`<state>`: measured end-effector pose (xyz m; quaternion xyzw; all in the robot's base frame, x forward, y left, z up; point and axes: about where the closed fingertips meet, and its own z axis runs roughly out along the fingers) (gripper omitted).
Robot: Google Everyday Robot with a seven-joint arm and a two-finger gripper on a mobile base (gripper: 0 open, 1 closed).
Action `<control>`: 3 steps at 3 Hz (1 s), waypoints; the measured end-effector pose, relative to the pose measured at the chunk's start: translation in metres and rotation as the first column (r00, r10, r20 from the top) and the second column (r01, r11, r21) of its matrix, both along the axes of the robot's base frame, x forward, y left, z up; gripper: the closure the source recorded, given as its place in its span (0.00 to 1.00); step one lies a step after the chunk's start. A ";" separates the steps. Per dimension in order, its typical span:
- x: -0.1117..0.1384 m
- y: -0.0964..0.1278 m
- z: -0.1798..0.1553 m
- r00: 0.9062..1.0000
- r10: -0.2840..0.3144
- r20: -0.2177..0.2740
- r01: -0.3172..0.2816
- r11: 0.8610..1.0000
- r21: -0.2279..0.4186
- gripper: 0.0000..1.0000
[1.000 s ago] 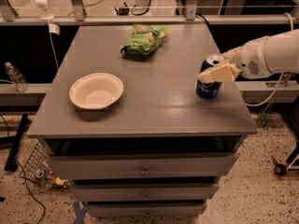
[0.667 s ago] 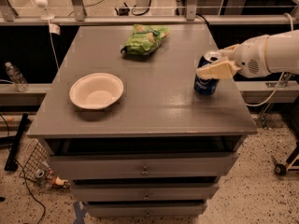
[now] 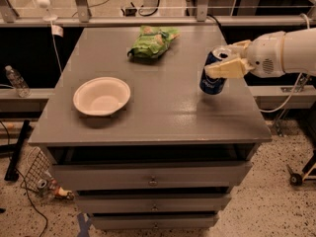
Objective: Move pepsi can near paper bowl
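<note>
Gripper: I see the gripper (image 3: 220, 59) over the right side of the table (image 3: 163, 110), at the end of the white arm (image 3: 289, 51) that reaches in from the right edge of my view.
Grip: its two cream fingers (image 3: 228, 68) are closed around the pepsi can (image 3: 212, 84). One crosses the front of the can and the other sits behind its top.
Can look: it is a small dark blue can with a silver top, and a pale mark shows on its lower front. From here I can't read that mark as a logo.
Can pose: the can is tilted, with its top leaning toward the arm and its base pointing down and to the left.
Can contact: I can't tell whether the base touches the tabletop or hangs just above it. A dull reflection lies right under it.
Can place: it is near the table's right edge, about halfway between front and back.
Paper bowl: the paper bowl (image 3: 84, 89) is shallow, cream-white and wide-rimmed, and sits upright on the left front part of the table, well apart from the can.
Snack bag: a green snack bag (image 3: 152, 41) lies toward the back of the table, between bowl and can in left-to-right terms and touching neither.
Below: I see drawers (image 3: 153, 174) under the grey tabletop.
Off table: a plastic bottle (image 3: 17, 80) stands on a low ledge at the left.
</note>
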<state>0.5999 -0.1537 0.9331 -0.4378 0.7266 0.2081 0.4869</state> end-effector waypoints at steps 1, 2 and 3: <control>0.000 0.000 0.000 1.000 0.000 0.000 0.000 1.000 0.000 1.00; -0.001 0.029 -0.002 0.997 0.076 -0.010 -0.076 0.997 -0.021 1.00; -0.017 0.097 -0.011 0.953 0.297 -0.059 -0.299 0.953 -0.036 1.00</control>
